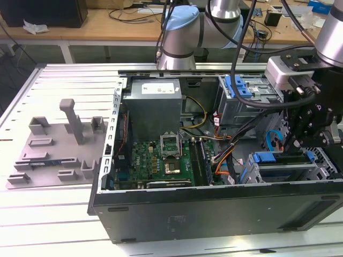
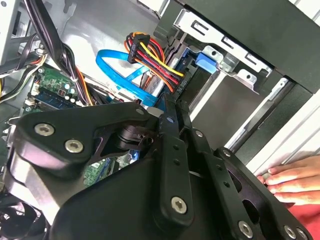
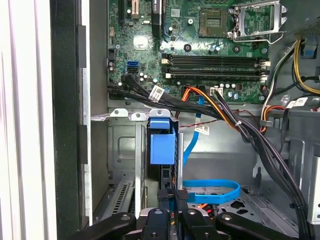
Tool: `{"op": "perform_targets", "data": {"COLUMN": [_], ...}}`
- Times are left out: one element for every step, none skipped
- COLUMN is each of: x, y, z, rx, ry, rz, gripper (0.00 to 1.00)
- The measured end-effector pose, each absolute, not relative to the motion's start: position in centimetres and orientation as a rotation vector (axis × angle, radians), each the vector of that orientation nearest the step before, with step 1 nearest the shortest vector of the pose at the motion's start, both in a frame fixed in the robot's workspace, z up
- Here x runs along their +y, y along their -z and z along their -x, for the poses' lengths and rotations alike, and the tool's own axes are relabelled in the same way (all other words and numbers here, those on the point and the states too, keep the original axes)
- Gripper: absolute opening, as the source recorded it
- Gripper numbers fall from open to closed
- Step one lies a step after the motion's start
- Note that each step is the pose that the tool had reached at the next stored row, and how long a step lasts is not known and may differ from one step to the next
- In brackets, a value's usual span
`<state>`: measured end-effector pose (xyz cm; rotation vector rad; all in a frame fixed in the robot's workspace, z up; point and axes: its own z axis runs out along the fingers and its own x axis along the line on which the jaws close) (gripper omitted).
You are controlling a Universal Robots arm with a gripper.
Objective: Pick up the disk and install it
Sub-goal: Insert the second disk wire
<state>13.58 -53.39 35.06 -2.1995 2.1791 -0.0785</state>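
Hand [image 3: 170,197] pinched shut on the disk [image 3: 162,145], mostly hidden inside the drive cage [image 3: 122,150].

Exterior view high, overlooking whole open computer case [image 1: 214,209], both wrist views close inside, sharing motherboard [image 3: 200,45].

My gripper [image 3: 170,212] hangs wrist-down, fingers [image 2: 170,145] drawn together with barely a gap; well away from it, outside the case, a person's hand [image 2: 295,177] rests flat.
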Motion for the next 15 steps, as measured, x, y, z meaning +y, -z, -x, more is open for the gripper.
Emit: {"op": "perform_targets", "data": {"x": [-53.39,-53.39,-53.39,-53.39,-53.39,-53.39,-53.39,-53.39,-53.39,-53.39,-53.39,-53.39,-53.39,-53.39,-53.39], "y": [-35.05,-35.03,-35.02,-34.99,-34.97,-34.94,-34.92,-34.90,-34.88,-34.84,-34.82,-34.81,-34.79,-34.76,-34.72], "z": [-13.58,-13.58,-13.58,-13.58,-13.58,-13.58,-13.58,-13.58,-13.58,-13.58,-13.58,-13.58,-13.58,-13.59,-13.60], "rx": [2.179,2.179,2.179,2.179,2.179,2.179,2.179,2.179,2.179,2.179,2.179,2.179,2.179,2.179,2.179], "ry": [0.079,0.079,0.079,0.079,0.078,0.078,0.079,0.079,0.079,0.079,0.079,0.079,0.079,0.079,0.079], "rz": [2.200,2.200,2.199,2.199,2.199,2.199,2.199,2.199,2.199,2.199,2.199,2.199,2.199,2.199,2.199], "gripper": [0.16,0.16,0.16,0.16,0.16,0.16,0.16,0.16,0.16,0.16,0.16,0.16,0.16,0.16,0.16]}}
